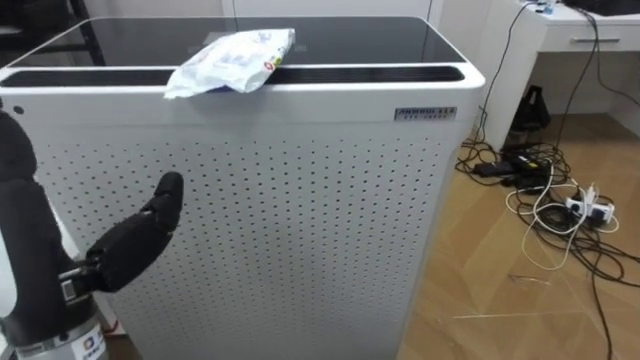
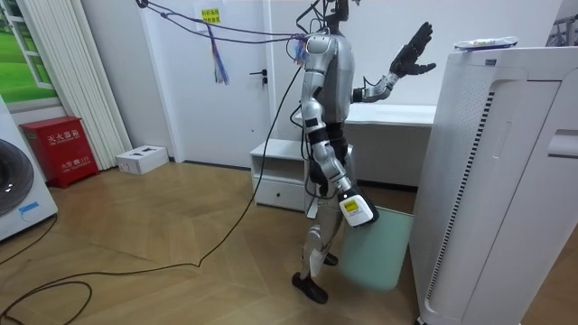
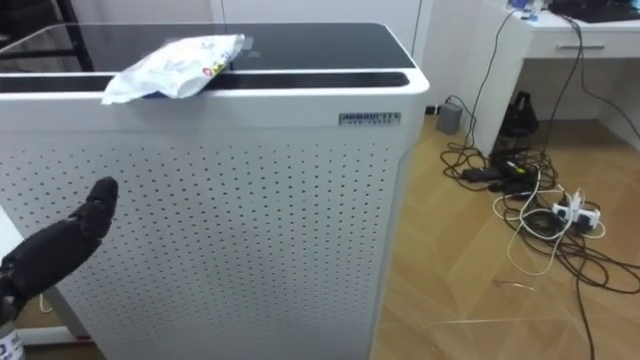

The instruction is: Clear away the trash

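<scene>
Wrapper (image 1: 232, 62), crumpled white plastic, lies on the glossy black top of a perforated white air purifier (image 1: 270, 230). Left hand (image 1: 135, 240), fingers straight, hovers before its front panel. Right hand (image 2: 358, 210) hangs low, nearly closed.

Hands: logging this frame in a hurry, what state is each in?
Left hand: open, empty, raised before the white appliance.
Right hand: nearly closed; it hangs low at the robot's side.

White appliance (image 1: 300, 200), crumpled wrapper (image 1: 232, 62) on top
</scene>
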Controlling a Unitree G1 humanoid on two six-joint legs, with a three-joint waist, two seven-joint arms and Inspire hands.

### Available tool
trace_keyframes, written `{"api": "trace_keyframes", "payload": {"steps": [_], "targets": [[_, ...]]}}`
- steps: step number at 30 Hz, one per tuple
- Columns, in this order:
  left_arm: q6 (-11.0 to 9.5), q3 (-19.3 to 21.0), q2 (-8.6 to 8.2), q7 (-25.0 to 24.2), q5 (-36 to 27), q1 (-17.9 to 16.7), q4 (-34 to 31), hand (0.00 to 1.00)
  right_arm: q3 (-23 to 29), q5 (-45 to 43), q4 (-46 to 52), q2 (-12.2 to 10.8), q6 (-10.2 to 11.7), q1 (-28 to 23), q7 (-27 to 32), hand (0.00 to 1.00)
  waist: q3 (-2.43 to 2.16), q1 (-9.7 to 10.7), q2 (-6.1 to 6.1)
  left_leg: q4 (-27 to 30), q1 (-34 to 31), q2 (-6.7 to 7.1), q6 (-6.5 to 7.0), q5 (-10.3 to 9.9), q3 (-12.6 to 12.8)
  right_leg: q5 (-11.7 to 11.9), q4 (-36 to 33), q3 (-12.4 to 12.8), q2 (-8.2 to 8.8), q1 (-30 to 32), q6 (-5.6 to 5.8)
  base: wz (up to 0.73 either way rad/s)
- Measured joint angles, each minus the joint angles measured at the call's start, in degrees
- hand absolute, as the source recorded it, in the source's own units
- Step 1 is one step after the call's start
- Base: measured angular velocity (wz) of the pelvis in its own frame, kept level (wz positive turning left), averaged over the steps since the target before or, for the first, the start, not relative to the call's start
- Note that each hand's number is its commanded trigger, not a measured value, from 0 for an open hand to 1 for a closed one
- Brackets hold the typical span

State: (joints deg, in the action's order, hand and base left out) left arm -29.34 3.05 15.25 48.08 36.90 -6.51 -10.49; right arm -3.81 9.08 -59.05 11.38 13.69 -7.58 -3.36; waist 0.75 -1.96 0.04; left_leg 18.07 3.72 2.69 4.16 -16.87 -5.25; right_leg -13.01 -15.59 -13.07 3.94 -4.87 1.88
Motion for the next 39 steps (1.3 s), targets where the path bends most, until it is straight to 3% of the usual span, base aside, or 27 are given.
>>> {"api": "trace_keyframes", "payload": {"steps": [4, 10, 15, 18, 20, 24, 34, 37, 39], "targets": [[0.02, -0.38, 0.13, -1.37, 1.54, 1.04, 0.02, 0.00, -0.03, -0.71, 0.00, 0.04, 0.00, 0.65, -0.50, 1.00, 0.44, 0.82, 0.50, -0.11, -0.02, 0.04, 0.02, 0.01, 0.17, -0.01, -0.03, 0.33, 0.01, 0.19, 0.01, -0.02], [0.55, -1.04, 2.28, -2.71, 1.44, 2.84, 0.43, 0.00, -0.05, -0.70, 0.03, 1.17, 0.00, 0.79, -0.98, 1.00, 0.31, 1.53, 1.31, -0.25, 0.03, 0.01, 0.01, 0.18, 0.38, -0.01, 0.06, 0.41, 0.05, 0.70, 0.01, -0.01], [1.67, -0.73, 5.31, -3.07, 1.39, 4.91, 2.01, 0.00, 0.00, -1.49, -0.06, 2.19, -0.08, 0.77, -0.98, 1.00, 0.70, 1.63, 2.50, -1.05, 0.92, -0.07, -0.01, 0.20, 0.70, 0.09, 1.28, 0.54, -0.11, -0.30, 0.12, -0.02], [2.50, -0.45, 6.54, -5.05, 1.43, 5.43, 2.24, 0.00, 0.07, -3.37, -0.06, 2.30, -0.11, 0.76, -1.02, 1.00, 0.41, 1.81, 3.06, -1.79, 1.42, -0.09, -0.04, 0.49, 1.33, 0.09, 1.43, 0.69, -0.06, -0.31, 0.12, -0.04], [3.08, -0.43, 6.61, -6.36, 1.53, 6.32, 2.31, 0.00, 0.59, -5.17, -0.02, 2.29, -0.11, 0.75, -1.44, 1.00, 0.39, 1.93, 3.08, -2.57, 2.03, -0.09, -0.06, 0.66, 1.31, 0.09, 1.98, 0.66, -0.08, -0.92, 0.12, 0.00], [4.34, -0.35, 8.43, -9.55, 1.34, 7.67, 2.68, 0.00, 1.05, -5.58, 0.79, 2.34, -0.11, 0.72, -2.34, 1.00, 0.36, 2.89, 3.13, -2.75, 2.12, -0.12, -0.11, 0.73, 1.40, 0.09, 2.08, 0.81, -0.10, -1.00, 0.12, 0.00], [7.35, -0.30, 10.23, -13.91, 1.32, 9.93, 6.08, 0.00, 1.10, -5.65, 2.05, 3.03, -1.51, 0.72, -3.78, 1.00, 0.14, 3.20, 3.66, -3.74, 3.57, -0.13, -0.09, 0.86, 2.07, 0.21, 3.03, 1.49, -0.19, -2.10, 0.31, -0.03], [8.20, -0.29, 10.68, -15.26, 1.35, 9.98, 6.13, 0.00, 1.15, -5.71, 2.07, 3.32, -1.87, 0.85, -4.40, 1.00, -0.01, 3.20, 4.43, -3.89, 3.71, -0.17, -0.09, 0.87, 2.49, 0.24, 3.09, 1.72, -0.21, -2.35, 0.35, -0.03], [9.02, -0.11, 11.17, -16.42, 1.34, 9.98, 6.14, 0.00, 1.16, -6.10, 2.07, 3.63, -2.57, 0.78, -4.62, 1.00, -0.44, 3.24, 5.39, -4.44, 3.86, -0.34, 0.01, 0.93, 3.77, 0.29, 3.08, 1.86, -0.23, -2.33, 0.42, -0.04]]}}
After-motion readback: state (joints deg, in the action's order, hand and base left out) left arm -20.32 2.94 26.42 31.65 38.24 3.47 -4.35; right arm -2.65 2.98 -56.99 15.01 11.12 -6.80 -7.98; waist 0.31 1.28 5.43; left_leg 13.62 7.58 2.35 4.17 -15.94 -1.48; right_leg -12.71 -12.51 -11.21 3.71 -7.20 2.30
